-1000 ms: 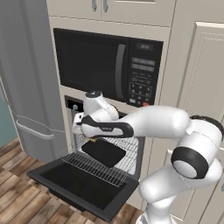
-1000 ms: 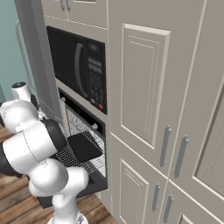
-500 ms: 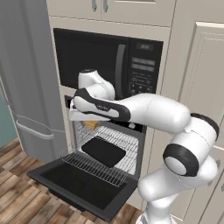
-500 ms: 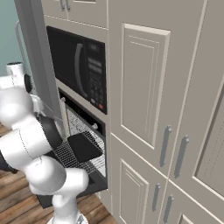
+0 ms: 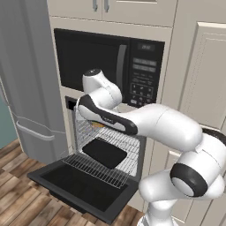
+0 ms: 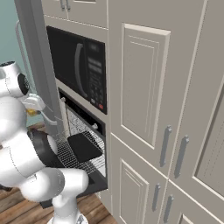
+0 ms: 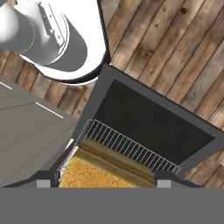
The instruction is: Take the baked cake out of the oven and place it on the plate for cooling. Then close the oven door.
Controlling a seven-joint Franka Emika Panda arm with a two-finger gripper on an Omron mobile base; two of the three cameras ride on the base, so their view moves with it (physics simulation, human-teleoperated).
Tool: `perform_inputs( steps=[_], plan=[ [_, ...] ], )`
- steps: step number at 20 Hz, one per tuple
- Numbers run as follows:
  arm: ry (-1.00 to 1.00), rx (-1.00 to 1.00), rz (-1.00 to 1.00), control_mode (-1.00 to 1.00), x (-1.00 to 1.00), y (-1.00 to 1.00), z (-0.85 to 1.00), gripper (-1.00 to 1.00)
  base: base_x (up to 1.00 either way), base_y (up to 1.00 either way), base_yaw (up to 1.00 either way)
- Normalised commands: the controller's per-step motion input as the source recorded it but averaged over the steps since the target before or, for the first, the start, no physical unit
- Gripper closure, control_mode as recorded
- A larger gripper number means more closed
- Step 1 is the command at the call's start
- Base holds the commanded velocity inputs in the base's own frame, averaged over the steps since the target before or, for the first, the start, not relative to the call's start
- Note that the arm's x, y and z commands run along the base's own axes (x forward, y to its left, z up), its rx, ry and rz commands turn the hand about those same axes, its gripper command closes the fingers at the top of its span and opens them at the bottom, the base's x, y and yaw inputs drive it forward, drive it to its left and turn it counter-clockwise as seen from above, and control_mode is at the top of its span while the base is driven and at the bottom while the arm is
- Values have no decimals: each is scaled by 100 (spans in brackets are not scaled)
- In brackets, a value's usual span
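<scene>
Two dark finger tips of the claw (image 7: 100,183) barely rise at the bottom edge of the hand view, and between them sits the golden, layered cake (image 7: 105,168); its lower part is cut off there. We read the claw as pinching the cake from both sides. In the left base view the cake shows as a small orange patch under the wrist, mostly hidden by the arm; the claw itself is masked there.

The oven (image 5: 77,121) stands open below a black microwave (image 5: 110,66) with a keypad. The oven door (image 5: 84,190) lies dropped flat over the wooden floor (image 7: 175,48). One wire rack (image 5: 99,167) is pulled out over the door, and a dark tray (image 5: 105,152) rests on it. A grey refrigerator (image 5: 26,79) stands just to the left; cream cabinets (image 6: 148,87) fill the right.

The arm reaches forward from the base, its wrist bent down in front of the oven's upper opening, the hand looking down over rack and door.
</scene>
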Motion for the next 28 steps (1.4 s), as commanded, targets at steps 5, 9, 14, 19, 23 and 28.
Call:
perform_inputs(
  steps=[5,9,14,19,23,28],
  plan=[
    [-2,0,0,-100,-2,-30,0,100,0,0,0],
    [0,0,0,100,0,0,0,100,-4,-5,0],
    [0,0,0,100,0,0,0,100,-71,-35,1],
    [0,0,0,100,0,0,0,100,-55,-32,20],
    [0,0,0,100,0,0,0,100,-34,-4,46],
    [0,0,0,100,0,0,0,100,-31,0,58]
  ],
)
